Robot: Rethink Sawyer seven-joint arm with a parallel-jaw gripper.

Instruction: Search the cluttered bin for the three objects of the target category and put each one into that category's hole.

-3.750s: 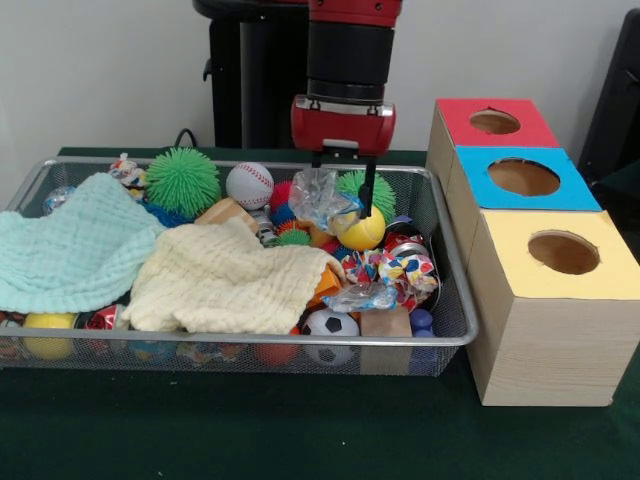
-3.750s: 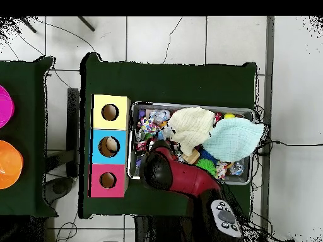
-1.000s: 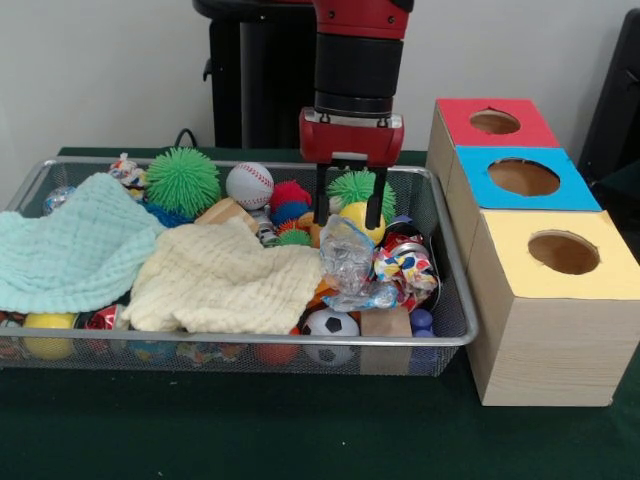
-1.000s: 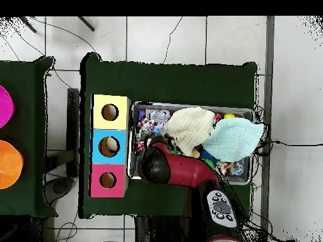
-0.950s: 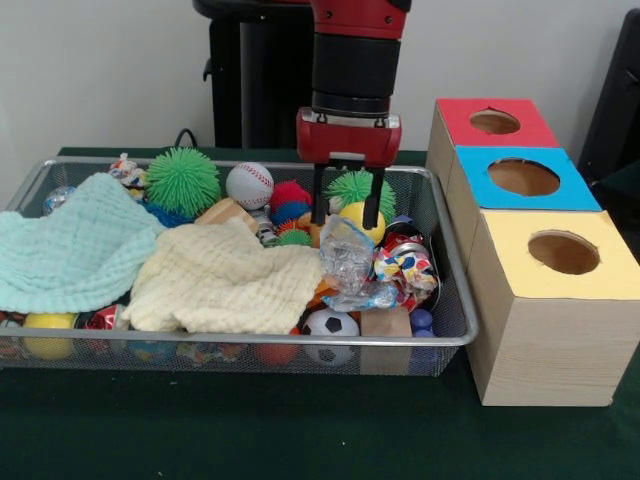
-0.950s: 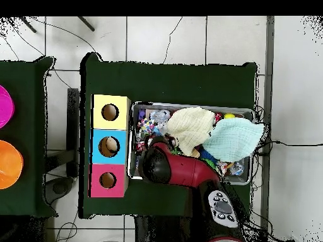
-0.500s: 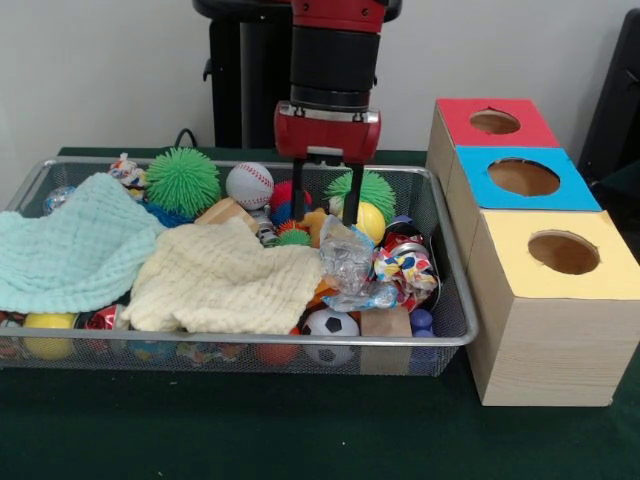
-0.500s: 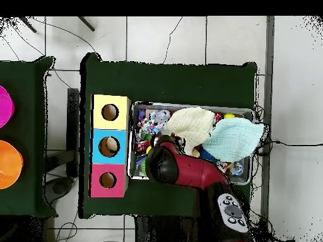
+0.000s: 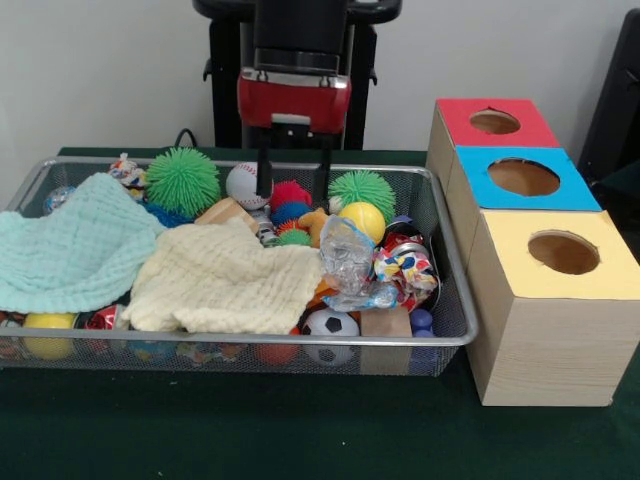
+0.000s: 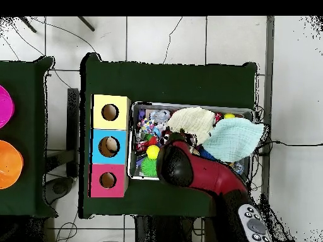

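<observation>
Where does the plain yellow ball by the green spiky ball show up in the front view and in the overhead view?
Front view: the yellow ball sits right of centre in the bin, just below the green spiky ball.
Overhead view: it lies near the bin's left end, above that spiky ball.
Shared landmark: the blue-topped box.

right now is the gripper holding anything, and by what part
Nothing is held. The gripper hangs open and empty over the bin, above the red ball.
</observation>
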